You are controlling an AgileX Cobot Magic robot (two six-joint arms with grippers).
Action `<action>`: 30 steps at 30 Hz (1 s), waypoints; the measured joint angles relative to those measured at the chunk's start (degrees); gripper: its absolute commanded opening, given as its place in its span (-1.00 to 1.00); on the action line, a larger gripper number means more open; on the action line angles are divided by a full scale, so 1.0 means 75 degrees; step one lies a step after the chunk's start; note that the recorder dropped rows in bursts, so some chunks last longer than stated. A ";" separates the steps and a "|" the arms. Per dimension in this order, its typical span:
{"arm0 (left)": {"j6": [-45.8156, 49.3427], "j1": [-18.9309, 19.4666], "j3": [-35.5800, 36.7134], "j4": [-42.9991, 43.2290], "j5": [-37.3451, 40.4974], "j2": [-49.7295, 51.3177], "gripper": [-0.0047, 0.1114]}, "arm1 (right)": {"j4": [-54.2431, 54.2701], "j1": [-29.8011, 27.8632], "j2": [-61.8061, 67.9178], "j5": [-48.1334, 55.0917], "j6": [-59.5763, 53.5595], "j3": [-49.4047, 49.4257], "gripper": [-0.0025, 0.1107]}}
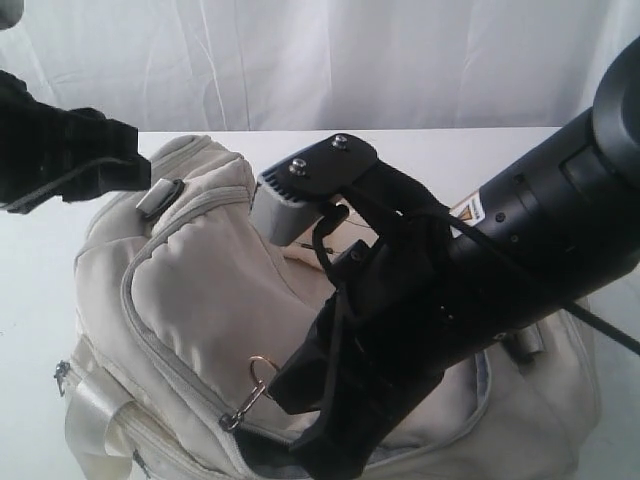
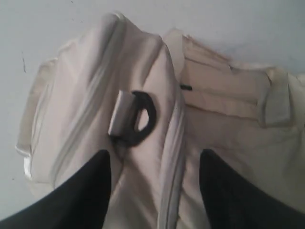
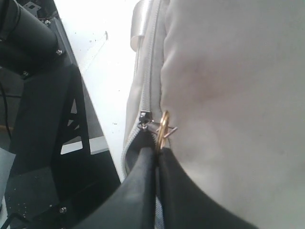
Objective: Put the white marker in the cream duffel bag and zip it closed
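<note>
Two hands here: the right hand (image 3: 156,150) is pressed together, nipping the small gold ring (image 3: 163,126) on the grey zipper (image 3: 145,71) of the big soft cream fabric duffel bag (image 1: 200,290) on the white bench (image 1: 500,150). Left hand (image 2: 153,157) hangs partly open over the bag's end. Slim white marker's nowhere visible, guessing inside. Fabric's floppy and will bunch, so pull by that ring.

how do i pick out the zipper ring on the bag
Find the big cream duffel bag. Follow its grey zipper down to the tips of the right gripper, which pinch a small gold ring. It is the only brassy part; the D-ring higher up is black.
</note>
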 measured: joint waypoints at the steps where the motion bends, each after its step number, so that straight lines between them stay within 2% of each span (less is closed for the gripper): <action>1: 0.0000 -0.0059 0.0000 -0.0092 0.0222 -0.0016 0.09 | 0.0000 0.0000 0.0000 0.0000 -0.0017 0.0000 -0.96; 8: 0.0082 -0.0337 0.0444 -0.0875 0.0697 -0.0251 0.09 | 0.0000 0.0000 0.0000 0.0000 -0.0147 0.0000 -0.96; 18: -0.0033 -0.0337 0.0633 -0.1435 0.1384 -0.1466 0.09 | 0.0000 0.0000 0.0000 0.0000 -0.0389 0.0000 -0.96; 22: -0.0048 -0.0337 0.1142 -0.2016 0.1267 -0.1534 0.09 | 0.0000 0.0000 0.0000 0.0000 -0.0456 0.0000 -0.96; 26: -0.0066 -0.0337 0.1709 -0.2417 0.0733 -0.1534 0.09 | 0.0000 0.0000 0.0000 0.0000 -0.0463 0.0000 -0.96; 30: -0.0066 -0.0337 0.1887 -0.2521 0.0356 -0.1534 0.09 | 0.0000 0.0000 0.0000 0.0015 -0.0476 0.0000 -0.96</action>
